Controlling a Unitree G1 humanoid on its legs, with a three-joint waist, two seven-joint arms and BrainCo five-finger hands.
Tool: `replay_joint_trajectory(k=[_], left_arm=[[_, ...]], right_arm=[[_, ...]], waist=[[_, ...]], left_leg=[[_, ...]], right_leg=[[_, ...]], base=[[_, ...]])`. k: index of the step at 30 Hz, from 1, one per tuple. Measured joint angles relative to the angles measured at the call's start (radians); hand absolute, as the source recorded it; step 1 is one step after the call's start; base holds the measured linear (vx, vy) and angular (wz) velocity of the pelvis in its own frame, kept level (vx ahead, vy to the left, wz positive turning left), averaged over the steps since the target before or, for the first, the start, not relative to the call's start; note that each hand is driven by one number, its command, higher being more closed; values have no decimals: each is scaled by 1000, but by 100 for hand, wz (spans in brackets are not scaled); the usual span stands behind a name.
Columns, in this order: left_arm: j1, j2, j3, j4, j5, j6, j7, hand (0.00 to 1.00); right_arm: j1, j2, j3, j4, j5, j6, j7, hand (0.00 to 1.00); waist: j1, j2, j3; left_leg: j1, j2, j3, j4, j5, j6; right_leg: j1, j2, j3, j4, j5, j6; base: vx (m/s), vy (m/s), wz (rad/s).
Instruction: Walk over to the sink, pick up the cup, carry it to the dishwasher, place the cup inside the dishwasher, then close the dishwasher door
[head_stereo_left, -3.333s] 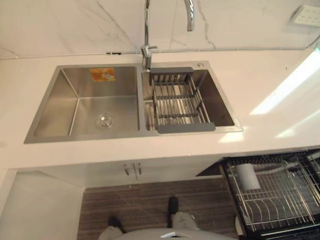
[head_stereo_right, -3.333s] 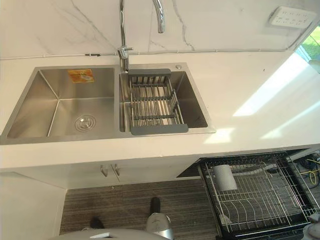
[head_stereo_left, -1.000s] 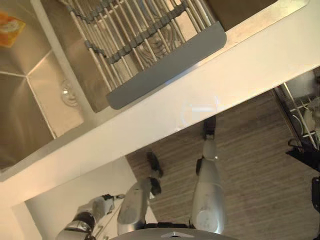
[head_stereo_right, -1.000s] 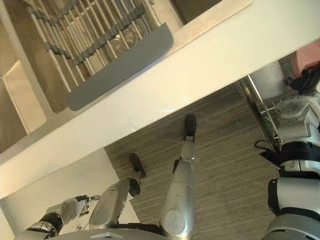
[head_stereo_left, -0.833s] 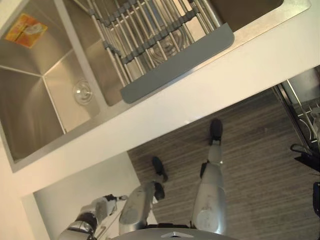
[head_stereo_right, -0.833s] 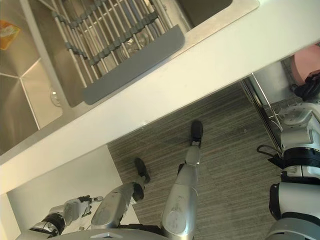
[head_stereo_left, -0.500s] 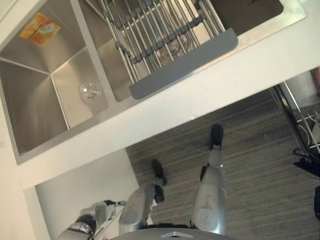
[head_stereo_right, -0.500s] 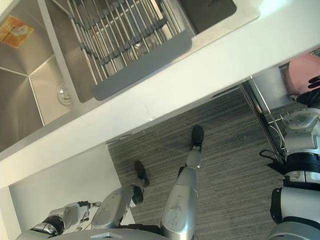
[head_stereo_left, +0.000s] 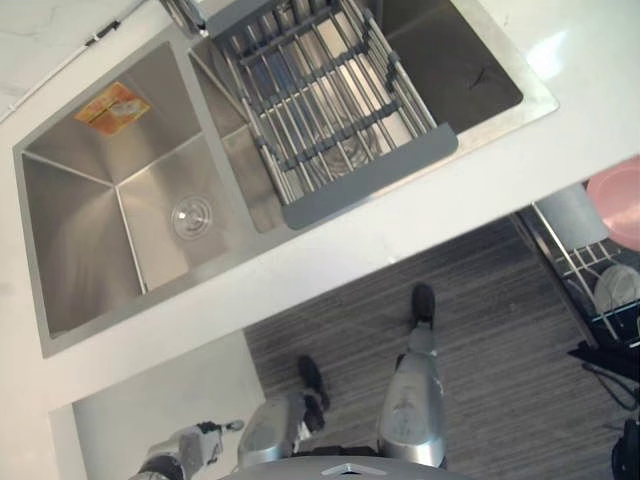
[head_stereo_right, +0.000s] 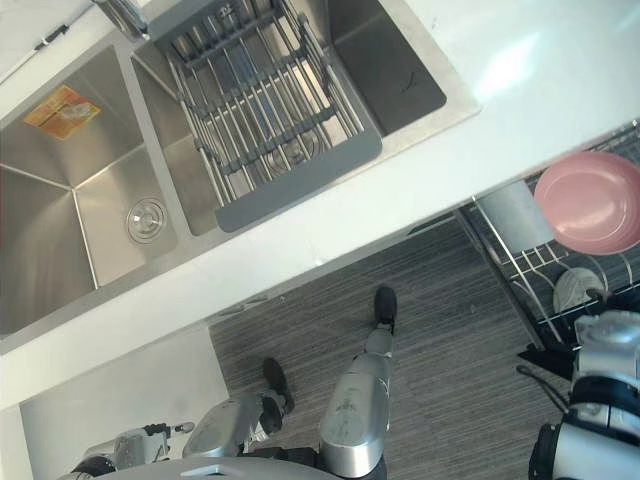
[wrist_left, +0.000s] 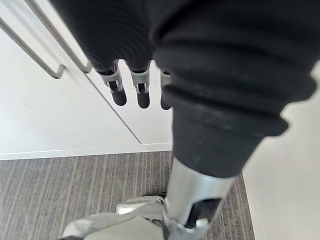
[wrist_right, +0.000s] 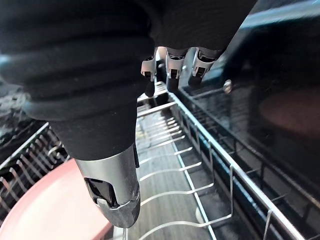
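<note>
White bench (head_stereo_left: 420, 230) and sink (head_stereo_left: 90, 250) swing back to the upper left as the camera lifts, cup (head_stereo_right: 515, 215) sitting in the dishwasher rack (head_stereo_right: 505, 268) at right by a pink bowl (head_stereo_right: 590, 200), left hand (wrist_left: 142, 92) and right hand (wrist_right: 172, 75) slack-fingered and empty, so closing up looks next

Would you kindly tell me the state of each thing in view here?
Dishwasher rack: pulled out.
Cup: lying in the dishwasher rack.
Pink bowl: resting in the dishwasher rack.
Drain rack: spanning the right basin of the sink.
Left robot hand: open, holding nothing.
Right robot hand: open, over the dishwasher rack.
</note>
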Motion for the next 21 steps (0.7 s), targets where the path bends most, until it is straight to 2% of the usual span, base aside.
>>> replay_joint_trajectory(k=[2,5,7,8,10,12,13,15,16,17,20,21], left_arm=[[2,1,25,-6,85,1,3,0],[16,9,46,-35,185,17,1,0],[42,31,77,-41,244,58,-7,0],[49,38,77,-44,257,73,-12,0],[76,61,79,-56,272,135,-29,0],[96,69,88,-52,298,178,-59,0],[106,68,115,-31,309,191,-80,0],[117,70,126,5,330,200,-110,0],[117,70,128,8,332,200,-112,0],[118,75,159,46,344,203,-132,0],[124,76,160,54,352,205,-145,0],[133,76,161,53,348,209,-159,0]], right_arm=[[36,48,-75,-29,22,-33,-36,0],[97,73,-161,-97,78,-64,-50,0],[144,64,-287,-138,144,-87,-68,0],[163,58,-320,-139,171,-96,-71,0],[243,12,-466,-110,280,-118,-67,0],[299,-29,-569,-30,366,-140,-35,0],[332,-49,-633,40,418,-161,12,0],[364,-60,-710,135,520,-194,100,0],[366,-59,-715,141,528,-197,107,0],[376,-21,-758,210,590,-221,181,0],[366,57,-744,202,595,-236,226,0],[356,92,-730,197,598,-237,240,0]], waist=[[-4,-30,-25],[-7,-79,-54],[-17,-125,-94],[-19,-135,-105],[-40,-162,-133],[-56,-172,-155],[-63,-173,-169],[-75,-172,-185],[-75,-171,-186],[-81,-168,-188],[-74,-164,-191],[-68,-154,-197]], left_leg=[[14,19,0,3,0,-1],[19,38,4,19,-6,-9],[30,56,13,13,-10,-15],[32,58,16,11,-10,-15],[45,69,24,2,-10,-16],[49,73,28,-3,-10,-16],[52,77,37,-3,-10,-16],[55,80,54,-1,-10,-15],[55,80,54,-1,-10,-15],[65,80,80,-1,-14,-11],[69,83,113,2,-40,-6],[69,82,119,8,-44,-6]], right_leg=[[24,17,-15,0,-13,-11],[39,34,-21,0,-20,-18],[46,52,-21,0,-28,-23],[47,56,-22,0,-29,-23],[58,67,-26,0,-34,-27],[58,72,-25,0,-38,-27],[58,77,-20,0,-40,-28],[58,79,-18,0,-43,-26],[58,79,-17,0,-43,-26],[57,79,-10,0,-50,-17],[55,80,2,-1,-50,-14],[55,78,6,-1,-49,-13]], base=[[41,-52,7],[15,-48,1],[9,-44,-6],[13,-52,-4],[8,-38,2],[1,-15,-4],[2,-25,-9],[-5,-23,-7],[-25,-18,-14],[-31,-13,-15],[-51,1,-13],[-60,8,-12]])
